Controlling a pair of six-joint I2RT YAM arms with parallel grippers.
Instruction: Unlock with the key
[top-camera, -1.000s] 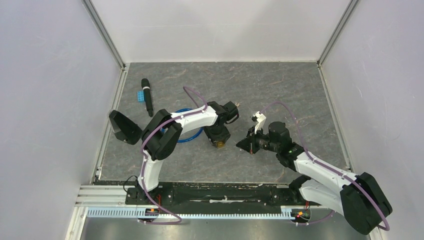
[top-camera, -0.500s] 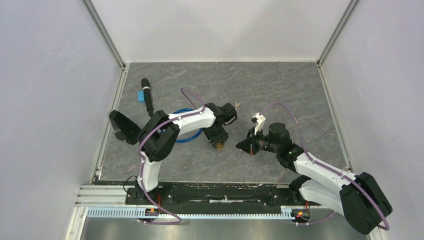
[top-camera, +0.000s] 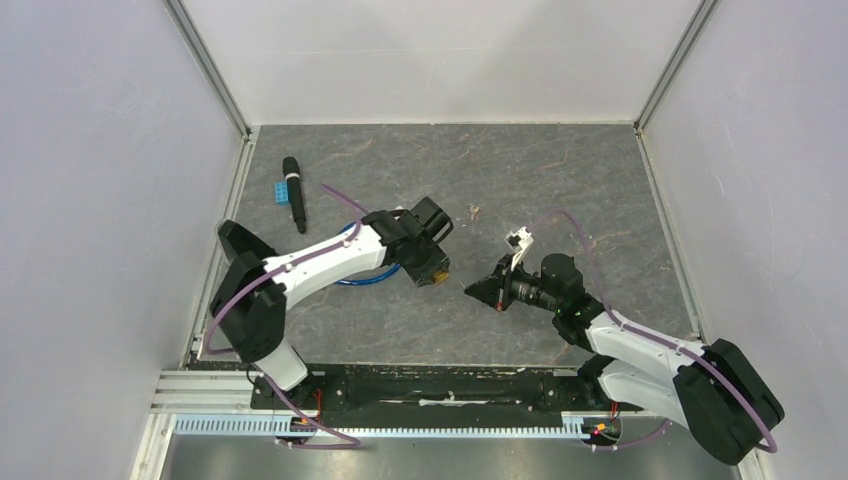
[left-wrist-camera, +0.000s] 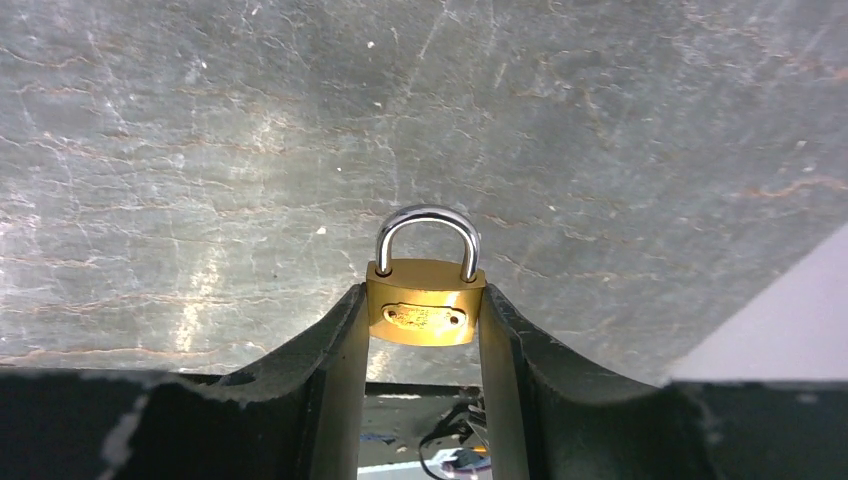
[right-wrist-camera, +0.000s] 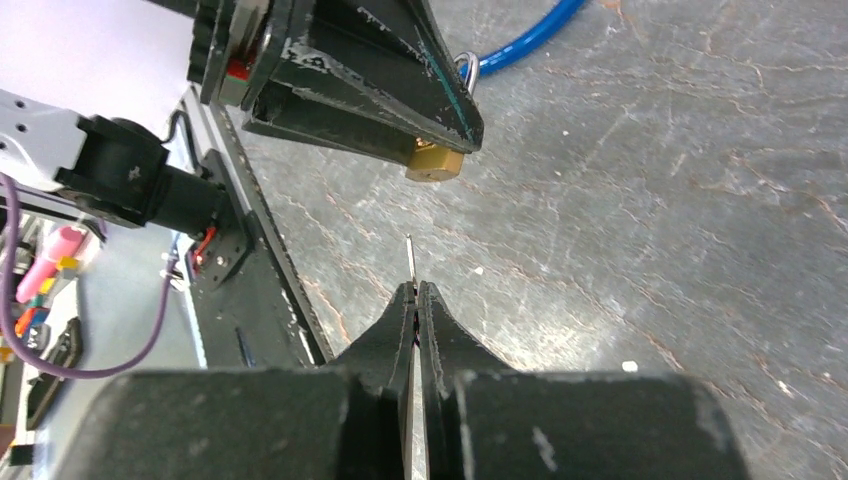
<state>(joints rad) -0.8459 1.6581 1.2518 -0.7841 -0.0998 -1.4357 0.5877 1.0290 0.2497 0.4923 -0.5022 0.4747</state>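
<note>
Key (right-wrist-camera: 409, 260): thin blade seen edge-on, pinched at the fingertips of the right end effector and sticking out past them; its tip is near the padlock but apart from it.
Right end effector (right-wrist-camera: 414, 292): fingers closed almost flat together on the key; in the top view it sits at 4 o'clock from the padlock and points toward 9 o'clock.
Padlock (left-wrist-camera: 425, 312): brass body clamped between the two left fingers, steel shackle seated in the body at both legs and pointing away from the wrist.
Left end effector (top-camera: 433, 270): closed partway, to the width of the padlock body, which it grips by its two sides; near mid-counter.
Cable (right-wrist-camera: 530, 35): blue loop lying on the counter (top-camera: 560, 180) at 9 o'clock from the padlock, partly under the left arm.
Microphone (top-camera: 294, 193): black, lying on the counter at 10 o'clock from the padlock, well apart from it.
Block (top-camera: 285, 190): blue, just beside the microphone at its 9 o'clock side.
</note>
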